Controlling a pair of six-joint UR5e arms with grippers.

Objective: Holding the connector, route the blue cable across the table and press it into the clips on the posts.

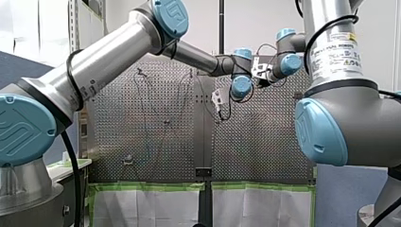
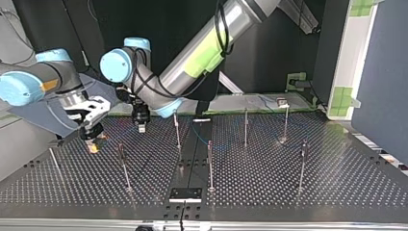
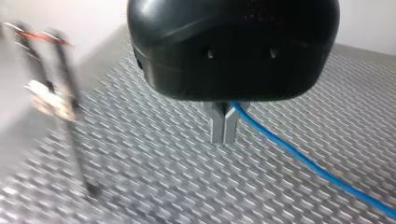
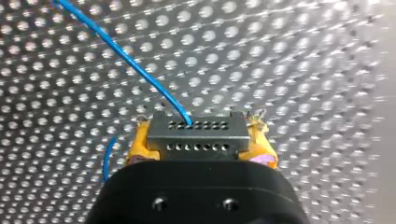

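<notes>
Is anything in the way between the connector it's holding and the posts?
Nothing visible. My right gripper clamps the connector, and in the top view only bare perforated table lies between it and the post beside it.

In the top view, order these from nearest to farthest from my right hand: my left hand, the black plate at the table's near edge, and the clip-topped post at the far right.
From my right hand:
1. My left hand, just beside it, toward the view's right.
2. Black plate, near edge, centre.
3. Clip-topped post, back right.
</notes>
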